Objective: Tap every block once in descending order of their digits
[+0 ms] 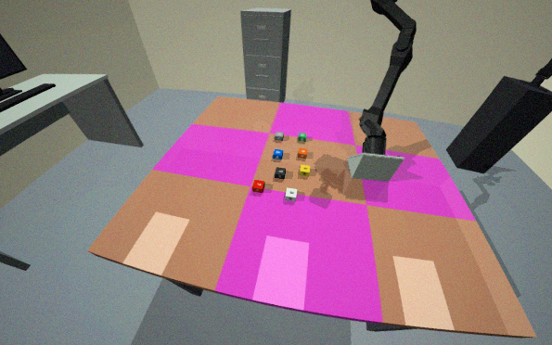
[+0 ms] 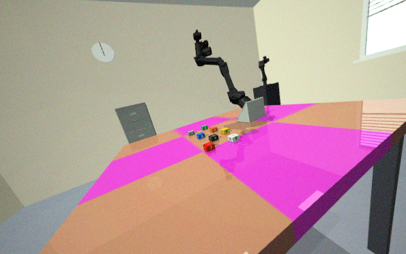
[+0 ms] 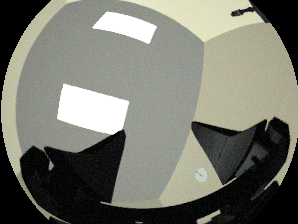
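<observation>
Several small blocks stand apart on the table: grey (image 1: 278, 136) (image 2: 191, 133), green (image 1: 301, 137) (image 2: 204, 128), blue (image 1: 277, 154) (image 2: 200, 136), orange (image 1: 302, 153) (image 2: 213, 129), black (image 1: 280, 172) (image 2: 213, 138), yellow (image 1: 304, 170) (image 2: 224, 131), red (image 1: 258, 186) (image 2: 209, 147) and white (image 1: 290, 194) (image 2: 233, 138). Their digits are too small to read. My gripper (image 2: 196, 31) (image 3: 159, 129) is open and empty, raised high above the table and pointing up. The wrist view shows no block, only ceiling and walls. The top view cuts the gripper off.
A pale grey wedge-shaped panel (image 1: 378, 168) (image 2: 255, 110) stands on the table (image 1: 192, 199) (image 2: 155, 205) right by the arm's base, to the right of the blocks. A second arm on a black pedestal (image 1: 503, 122) (image 2: 273, 93) stands off the table. A desk (image 1: 71, 88) is at the left.
</observation>
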Controlling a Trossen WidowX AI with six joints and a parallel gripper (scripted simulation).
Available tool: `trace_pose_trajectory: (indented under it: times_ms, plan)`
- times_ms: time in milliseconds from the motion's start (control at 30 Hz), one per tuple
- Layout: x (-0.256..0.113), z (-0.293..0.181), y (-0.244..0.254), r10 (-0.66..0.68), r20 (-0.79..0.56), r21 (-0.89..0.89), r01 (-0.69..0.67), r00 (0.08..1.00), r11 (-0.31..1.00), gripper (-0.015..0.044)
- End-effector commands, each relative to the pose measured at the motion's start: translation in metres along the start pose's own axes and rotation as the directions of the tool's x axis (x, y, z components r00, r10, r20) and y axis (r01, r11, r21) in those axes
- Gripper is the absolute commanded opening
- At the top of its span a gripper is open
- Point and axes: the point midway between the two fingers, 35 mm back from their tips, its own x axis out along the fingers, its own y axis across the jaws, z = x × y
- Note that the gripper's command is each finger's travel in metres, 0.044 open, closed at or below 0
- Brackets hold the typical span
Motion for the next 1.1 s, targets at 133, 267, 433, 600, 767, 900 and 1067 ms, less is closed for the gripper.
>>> trace_pose_trajectory:
  times_ms: [133,267,433,600,767,900,1067]
  plan:
    - [-0.036,-0.087,-0.033,-0.186,-0.269,0.128,0.227,0.945,0.966,0.04]
    - [-0.064,-0.134,-0.042,-0.254,-0.421,0.162,0.348,0.871,0.923,0.04]
    - [-0.119,-0.202,-0.04,-0.307,-0.639,0.163,0.514,0.705,0.842,0.04]
    - [-0.182,-0.258,-0.022,-0.298,-0.817,0.11,0.642,0.493,0.759,0.04]
    - [-0.25,-0.299,0.009,-0.241,-0.936,0.019,0.72,0.257,0.694,0.04]
    - [-0.306,-0.319,0.042,-0.169,-0.984,-0.072,0.746,0.056,0.662,0.04]
    - [-0.378,-0.329,0.09,-0.059,-0.978,-0.191,0.731,-0.202,0.655,0.04]
